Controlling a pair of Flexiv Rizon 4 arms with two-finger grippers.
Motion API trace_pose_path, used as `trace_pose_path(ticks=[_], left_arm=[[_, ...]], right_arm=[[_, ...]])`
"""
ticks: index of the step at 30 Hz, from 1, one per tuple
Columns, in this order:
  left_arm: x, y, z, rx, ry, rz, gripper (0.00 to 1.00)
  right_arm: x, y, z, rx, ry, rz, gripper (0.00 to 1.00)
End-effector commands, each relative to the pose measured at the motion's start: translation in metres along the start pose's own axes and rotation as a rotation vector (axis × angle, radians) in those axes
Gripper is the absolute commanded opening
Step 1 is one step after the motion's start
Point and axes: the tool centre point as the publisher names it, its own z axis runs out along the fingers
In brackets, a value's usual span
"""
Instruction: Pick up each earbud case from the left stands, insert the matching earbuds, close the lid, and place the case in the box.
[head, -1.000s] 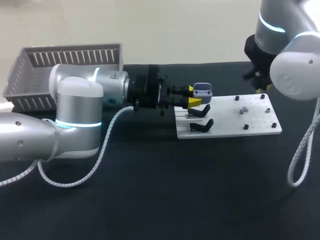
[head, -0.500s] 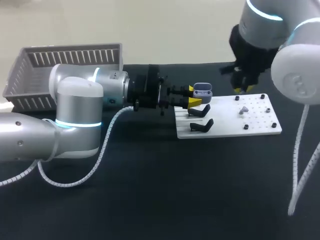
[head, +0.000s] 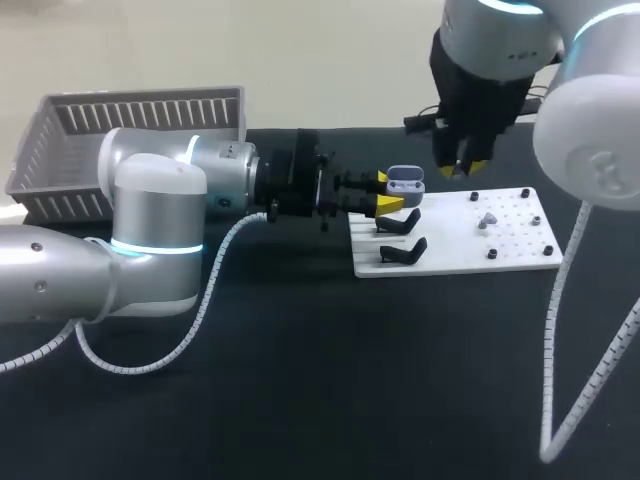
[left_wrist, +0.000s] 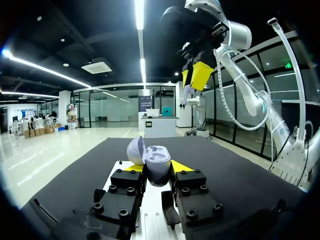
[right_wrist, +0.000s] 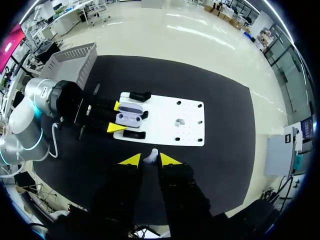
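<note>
Earbud case sits clamped in left end effector.

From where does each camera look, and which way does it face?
Head view: above and behind, looking down on the table; left arm and right arm show.
Left wrist view: on that wrist, looking along the left claw, shut on the earbud case; right claw beyond.
Right wrist view: on that wrist, high, facing down past the right claw, shut on an earbud.
All three share the earbud case.
</note>
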Motion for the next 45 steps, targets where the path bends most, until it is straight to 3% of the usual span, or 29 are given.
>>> trace_pose_path(ticks=[1,7,11,15,22,30,45], left_arm=[[0.000,0.001,0.000,0.003,0.001,0.000,0.00],[0.000,0.001,0.000,0.003,0.001,0.000,0.00],[0.000,0.001,0.000,0.003,0.001,0.000,0.00],[0.000,0.001,0.000,0.003,0.001,0.000,0.00],[0.000,0.001,0.000,0.003,0.001,0.000,0.00],[0.000,0.001,0.000,0.003,0.001,0.000,0.00],[0.000,0.001,0.000,0.003,0.001,0.000,0.00]], right_arm=[[0.003,-0.001,0.000,-0.001,-0.008,0.002,0.00],[0.003,-0.001,0.000,-0.001,-0.008,0.002,0.00],[0.004,0.012,0.009,0.033,0.032,0.118,0.00],[0.005,0.027,0.009,0.040,0.008,0.199,0.00],[-0.009,0.045,0.010,0.005,-0.024,0.302,0.00],[-0.014,0.053,0.022,-0.025,0.020,0.404,0.00],[-0.014,0.053,0.022,-0.025,0.020,0.404,0.00]])
